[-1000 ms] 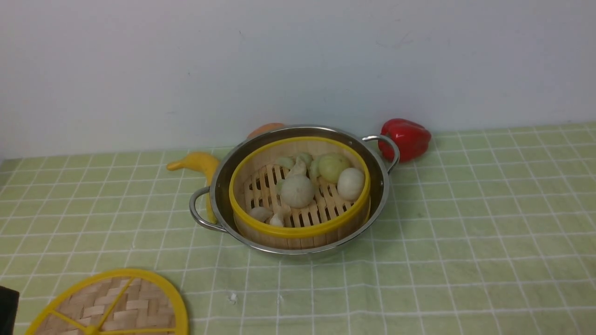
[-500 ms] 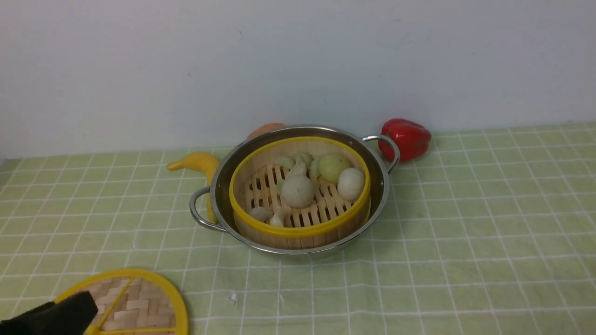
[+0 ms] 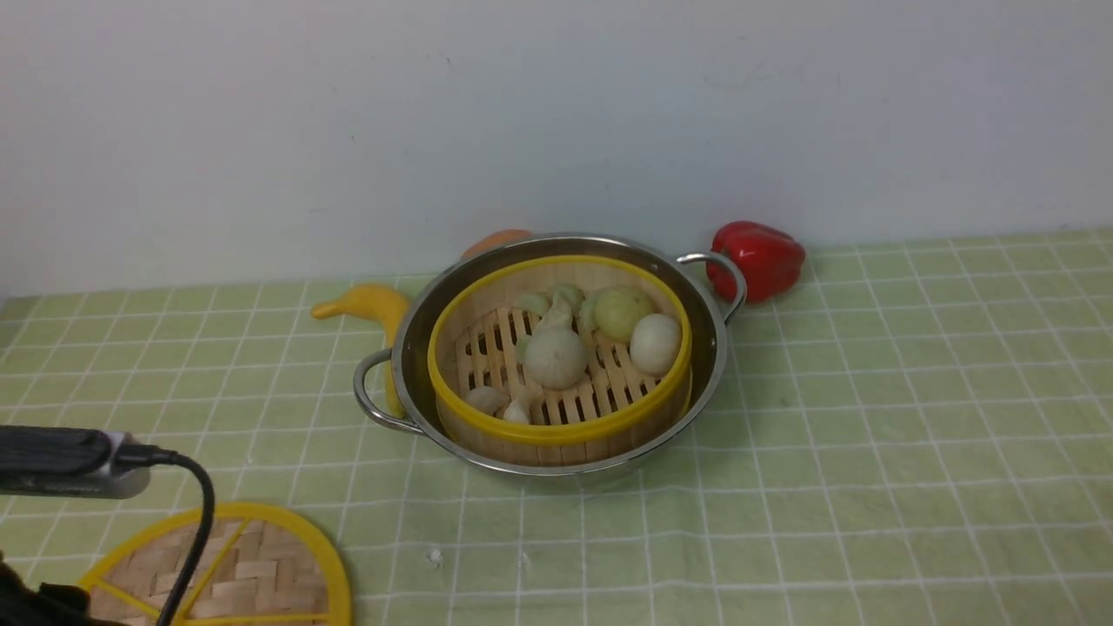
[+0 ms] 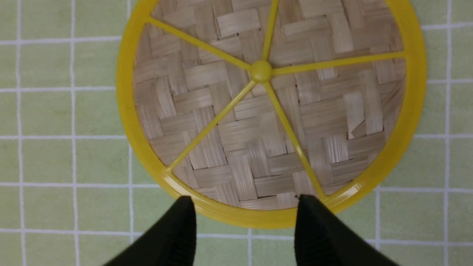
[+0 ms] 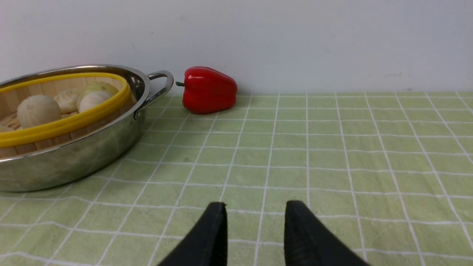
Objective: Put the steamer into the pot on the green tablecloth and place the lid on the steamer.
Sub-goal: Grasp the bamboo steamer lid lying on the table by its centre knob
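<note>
Both sets of jaws stand apart: I see the left jaws above the lid, near its yellow rim, and the right jaws over the green tablecloth. Across from me, the steamer sits inside the pot, filled with pale toy food.

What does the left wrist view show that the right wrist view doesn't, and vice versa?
Left wrist view only: the woven bamboo lid with its yellow rim, spokes and centre knob.

Right wrist view only: the stainless-steel pot holding the bamboo steamer, the red bell pepper, and the wall.

Both: the green tablecloth with its white grid, and a pair of open, empty gripper jaws, each arm's own.
</note>
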Tool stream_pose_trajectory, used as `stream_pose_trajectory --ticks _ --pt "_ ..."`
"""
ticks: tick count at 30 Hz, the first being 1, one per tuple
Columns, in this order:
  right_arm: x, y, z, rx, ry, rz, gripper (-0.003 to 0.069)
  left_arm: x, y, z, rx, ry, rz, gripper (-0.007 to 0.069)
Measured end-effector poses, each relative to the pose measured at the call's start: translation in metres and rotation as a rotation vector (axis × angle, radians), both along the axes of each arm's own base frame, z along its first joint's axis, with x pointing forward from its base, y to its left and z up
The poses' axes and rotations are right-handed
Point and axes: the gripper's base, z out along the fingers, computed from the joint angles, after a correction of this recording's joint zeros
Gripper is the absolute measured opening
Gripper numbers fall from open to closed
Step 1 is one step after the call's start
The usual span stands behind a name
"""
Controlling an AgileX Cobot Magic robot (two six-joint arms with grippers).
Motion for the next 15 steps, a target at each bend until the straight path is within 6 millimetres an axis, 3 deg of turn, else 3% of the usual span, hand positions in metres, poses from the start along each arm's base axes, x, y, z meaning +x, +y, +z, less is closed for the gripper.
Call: stream_pose_trajectory --ticks 5,11,15 --pt "0.0 0.0 0.0 0.0 0.0 0.0 0.024 0.025 0.003 -0.015 0.007 0.105 -0.006 0.0344" --pt "0.0 0.0 0.0 0.001 0.0 0.0 0.024 0.07 0.004 -0.024 -0.022 0.16 0.006 0.0344" --pt "0.0 0.0 0.0 0.001 0.0 0.0 0.024 0.084 0.004 -0.032 -0.03 0.192 0.01 0.0344"
